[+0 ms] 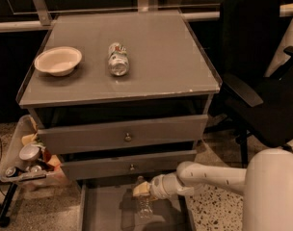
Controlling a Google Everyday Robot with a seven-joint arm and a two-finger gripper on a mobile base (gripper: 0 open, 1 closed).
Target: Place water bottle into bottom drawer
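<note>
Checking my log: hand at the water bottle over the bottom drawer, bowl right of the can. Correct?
No: camera view shows the bowl left of the can. The hand is at the water bottle over the bottom drawer.

Office-type workroom. You are looking at a black swivel chair (262, 100) with padded armrests, which is standing just right of a grey metal drawer cabinet (156, 42). Both are resting on a speckled, terrazzo-like floor (216, 211). A pale rail (11, 26) is running along the dark wall behind the cabinet. A paper bowl (58, 60) and a metal can (118, 59) are lying on the cabinet top, and a clear bin (19, 150) of odds and ends is sitting at its left side. The gripper (140, 190) is hanging low at the cabinet's front, over the open bottom drawer (103, 211).
</note>
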